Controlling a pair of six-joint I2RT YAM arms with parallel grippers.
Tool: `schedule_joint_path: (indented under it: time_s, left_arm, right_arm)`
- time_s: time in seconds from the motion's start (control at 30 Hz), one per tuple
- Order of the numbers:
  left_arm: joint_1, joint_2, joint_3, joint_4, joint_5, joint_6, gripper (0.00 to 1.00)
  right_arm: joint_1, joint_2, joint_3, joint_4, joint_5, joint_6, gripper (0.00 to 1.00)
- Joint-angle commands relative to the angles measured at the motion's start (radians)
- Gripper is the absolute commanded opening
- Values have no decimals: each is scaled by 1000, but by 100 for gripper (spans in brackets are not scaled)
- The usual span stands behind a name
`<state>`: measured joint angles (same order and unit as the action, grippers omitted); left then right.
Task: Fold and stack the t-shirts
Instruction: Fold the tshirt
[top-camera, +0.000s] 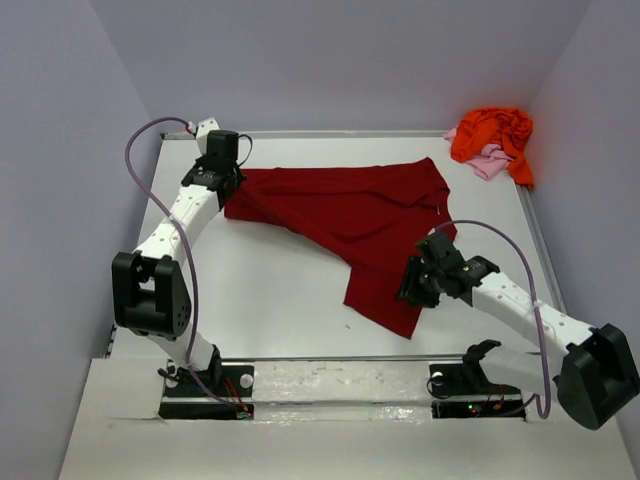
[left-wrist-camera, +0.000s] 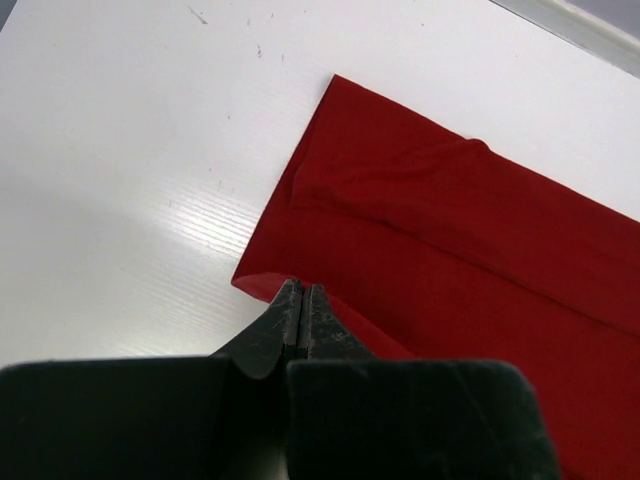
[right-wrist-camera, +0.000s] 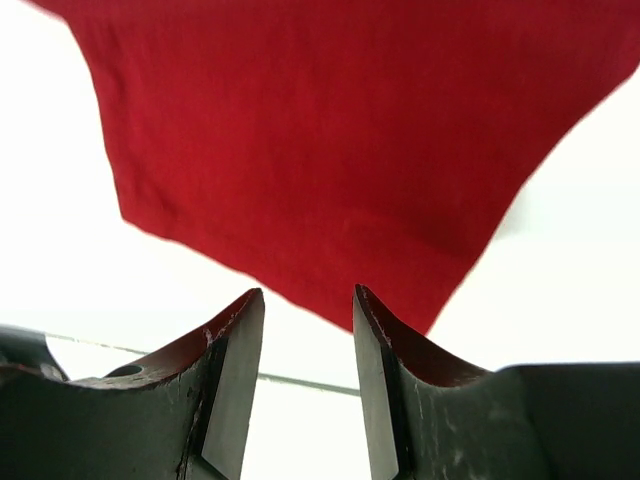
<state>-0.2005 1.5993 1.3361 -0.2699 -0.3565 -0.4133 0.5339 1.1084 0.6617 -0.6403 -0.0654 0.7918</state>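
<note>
A dark red t-shirt (top-camera: 350, 212) lies spread across the middle of the table, one corner hanging toward the near edge. My left gripper (top-camera: 226, 178) is at its left edge. In the left wrist view the fingers (left-wrist-camera: 300, 292) are pressed together on the raised hem of the red cloth (left-wrist-camera: 450, 240). My right gripper (top-camera: 412, 285) hovers by the shirt's near right corner. It stands open (right-wrist-camera: 308, 292) with nothing between the fingers, and the red cloth (right-wrist-camera: 330, 130) lies just beyond the tips. The orange t-shirt (top-camera: 492, 135) lies crumpled on the pale pink one (top-camera: 488, 165) at the far right corner.
Grey walls close in the table on the left, back and right. A raised rail (top-camera: 540, 245) runs along the right edge, and a seam (top-camera: 330, 358) crosses the near edge by the arm bases. A purple cable (top-camera: 505, 240) loops over the right arm.
</note>
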Motion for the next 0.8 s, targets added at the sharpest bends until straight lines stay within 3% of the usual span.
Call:
schedule_joint_path:
  time_s: [0.0,0.2,0.47,0.77]
  left_arm:
    - [12,13,34,32,-25,1,0]
    - [41,22,43,32,-15,-4,0]
    - [52,28,48,28,-22,-1,0]
    - [53,14,35,32,-16,-1,0]
  right_arm:
    - [15,-79,-62,-59,-94,14,47]
    - [24,-127,-123,-67,-50,21,47]
    - [67,70,-140,48,-40,12,47]
    - [97,162,-66,71,-5,-8,47]
